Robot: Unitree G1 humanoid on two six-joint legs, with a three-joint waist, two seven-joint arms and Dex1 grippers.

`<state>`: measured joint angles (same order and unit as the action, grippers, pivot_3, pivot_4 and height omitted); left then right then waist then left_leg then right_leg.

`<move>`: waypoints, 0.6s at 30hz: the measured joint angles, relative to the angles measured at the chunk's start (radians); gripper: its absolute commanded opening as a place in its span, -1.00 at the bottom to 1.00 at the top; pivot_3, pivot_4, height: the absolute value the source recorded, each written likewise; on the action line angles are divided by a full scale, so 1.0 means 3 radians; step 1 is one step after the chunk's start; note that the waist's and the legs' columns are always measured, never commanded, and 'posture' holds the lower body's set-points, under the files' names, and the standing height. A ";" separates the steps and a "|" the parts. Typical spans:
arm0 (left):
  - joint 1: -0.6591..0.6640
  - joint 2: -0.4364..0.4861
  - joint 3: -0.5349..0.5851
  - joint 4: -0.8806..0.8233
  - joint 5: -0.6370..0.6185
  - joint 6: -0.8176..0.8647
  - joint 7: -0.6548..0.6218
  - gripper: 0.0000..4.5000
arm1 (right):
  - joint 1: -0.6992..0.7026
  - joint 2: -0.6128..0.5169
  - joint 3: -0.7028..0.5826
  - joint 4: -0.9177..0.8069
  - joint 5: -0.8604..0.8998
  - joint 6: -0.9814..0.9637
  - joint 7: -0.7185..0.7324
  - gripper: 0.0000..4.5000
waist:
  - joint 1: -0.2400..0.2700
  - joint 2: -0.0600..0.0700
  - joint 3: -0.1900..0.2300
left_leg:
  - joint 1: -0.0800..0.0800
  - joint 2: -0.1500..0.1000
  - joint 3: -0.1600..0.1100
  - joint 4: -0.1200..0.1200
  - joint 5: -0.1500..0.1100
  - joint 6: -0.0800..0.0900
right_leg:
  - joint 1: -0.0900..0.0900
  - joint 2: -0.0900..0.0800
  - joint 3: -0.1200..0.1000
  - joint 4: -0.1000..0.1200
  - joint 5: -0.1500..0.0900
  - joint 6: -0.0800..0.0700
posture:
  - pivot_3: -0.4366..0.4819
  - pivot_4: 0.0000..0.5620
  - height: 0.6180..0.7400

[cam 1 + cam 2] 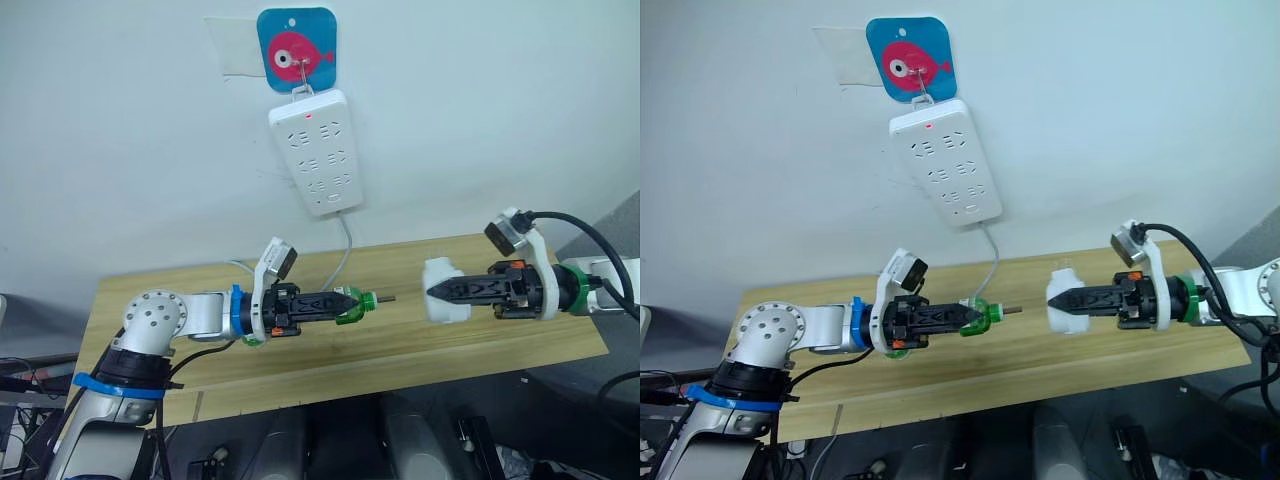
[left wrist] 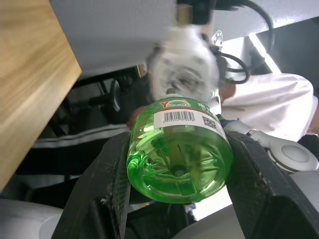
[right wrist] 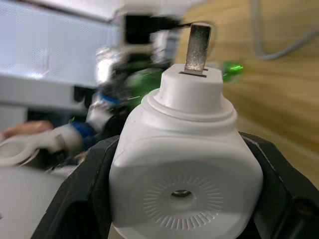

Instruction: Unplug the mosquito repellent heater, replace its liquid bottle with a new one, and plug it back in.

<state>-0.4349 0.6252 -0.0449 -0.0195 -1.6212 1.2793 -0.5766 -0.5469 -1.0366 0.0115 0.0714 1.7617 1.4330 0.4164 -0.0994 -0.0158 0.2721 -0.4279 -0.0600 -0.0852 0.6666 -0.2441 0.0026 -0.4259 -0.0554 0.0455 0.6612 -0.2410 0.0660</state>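
One wooden table (image 1: 420, 345) spans the lower half of the head views, with both its left and right ends inside the frame. One white power strip (image 1: 312, 150) hangs on the wall in the upper centre of the frame, its upper end hooked under one blue square wall hook with a pink fish (image 1: 296, 48), and its cable (image 1: 345, 255) drops down onto the table. Two grippers are held above the table, pointing toward each other across the centre of the frame. The right gripper (image 1: 437, 292), at centre right, is clamped on one mosquito repellent heater (image 1: 444, 289), a white rounded unit seated between the two black fingers at their tips. In the right wrist view the heater (image 3: 184, 174) fills the space between the fingers, with its round vent hole facing the camera and a metal plug prong (image 3: 198, 47) rising from its far end. The left gripper (image 1: 345, 300), at centre left, is clamped on one green liquid bottle (image 1: 356, 306); its narrow end points toward the heater, and the two items are apart. In the left wrist view the bottle (image 2: 180, 149) sits between the two fingers, base toward the camera, with a barcode label on its side.
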 measured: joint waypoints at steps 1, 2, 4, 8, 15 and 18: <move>0.0032 -0.0001 0.0048 -0.0041 -0.0010 -0.0001 0.0030 0.00 | 0.0021 -0.0022 0.0004 0.0007 -0.0244 -0.0048 0.0004 0.36 | 0.0002 0.0000 0.0000 | 0.0000 0.0000 0.0000 0.0000 0.0000 0.0000 | 0.0000 0.0000 0.0000 0.0001 0.0000 0.0000 | -0.40 -0.11 1.00; 0.0055 -0.0003 0.0078 -0.0064 -0.0018 -0.0005 0.0070 0.00 | 0.0038 -0.0049 0.0038 0.0009 -0.0530 -0.0111 0.0013 0.36 | 0.0006 0.0000 0.0000 | 0.0001 0.0000 0.0002 0.0000 0.0000 0.0000 | 0.0000 0.0000 0.0002 0.0002 0.0000 0.0000 | -0.39 -0.11 1.00; 0.0129 -0.0040 0.0145 -0.0126 -0.0019 -0.0024 0.0144 0.00 | 0.0013 -0.0115 0.0341 0.0035 -0.1338 -0.0391 0.0062 0.36 | 0.0010 0.0000 -0.0002 | 0.0005 -0.0001 0.0007 0.0000 0.0000 -0.0001 | 0.0000 0.0002 0.0005 0.0002 0.0000 0.0000 | -0.37 -0.09 1.00; 0.0226 -0.0141 0.0165 -0.0253 -0.0017 -0.0029 0.0228 0.00 | -0.0038 -0.0110 0.1133 0.0455 -0.2915 -0.1092 0.0296 0.36 | 0.0040 0.0001 -0.0001 | 0.0004 -0.0005 0.0015 -0.0001 0.0002 -0.0003 | -0.0008 0.0003 0.0011 0.0006 0.0000 0.0001 | -0.33 -0.04 1.00; 0.0277 -0.0204 0.0183 -0.0334 0.0068 -0.0072 0.0256 0.00 | -0.0493 0.0236 0.1561 0.1357 -0.4334 -0.1817 0.0923 0.36 | 0.0043 0.0001 0.0000 | 0.0006 0.0000 0.0018 -0.0003 0.0000 -0.0001 | -0.0008 0.0001 0.0017 0.0008 0.0000 0.0000 | -0.27 0.02 1.00; 0.0346 -0.0203 0.0206 -0.0379 0.0089 -0.0080 0.0258 0.00 | -0.0630 0.0482 0.1603 0.1824 -0.4683 -0.1969 0.1101 0.36 | 0.0051 0.0000 0.0001 | 0.0006 0.0000 0.0018 -0.0004 0.0000 -0.0001 | -0.0008 0.0000 0.0018 0.0006 0.0000 0.0000 | -0.23 0.04 1.00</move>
<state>-0.3312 0.5643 0.0169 -0.1331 -1.5946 1.2553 -0.4993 -0.7358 -0.8922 0.4923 0.6186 0.3568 0.8422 0.7467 -0.0840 -0.0159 0.2723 -0.4262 -0.0601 -0.0797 0.6654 -0.2440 0.0022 -0.4283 -0.0555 0.0509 0.6631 -0.2409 0.0659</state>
